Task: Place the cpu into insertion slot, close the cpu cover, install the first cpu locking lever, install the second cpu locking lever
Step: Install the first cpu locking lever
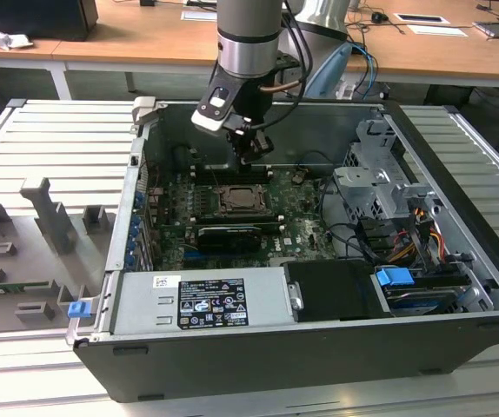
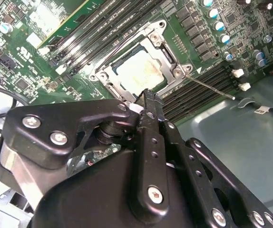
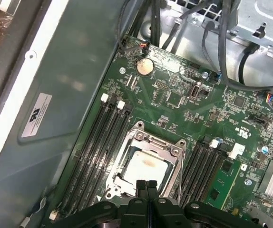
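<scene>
Claw (image 3: 146, 186) hovered shut and empty just above the slot (image 3: 139, 129). The cpu (image 3: 146, 166) sat inside, cover (image 3: 173, 166) apparently down. One lever (image 2: 212, 88) looked unlatched, so levers remained.

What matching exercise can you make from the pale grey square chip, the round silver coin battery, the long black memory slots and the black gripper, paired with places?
1. pale grey square cpu
2. round silver coin battery
3. long black memory slots
4. black gripper

A. either side of the insertion slot
B. poised above the slot's edge
C. inside the slot, framed by the silvery cpu cover
D. on the green motherboard, away from the slot

Pairs: 1-C, 2-D, 3-A, 4-B
</scene>
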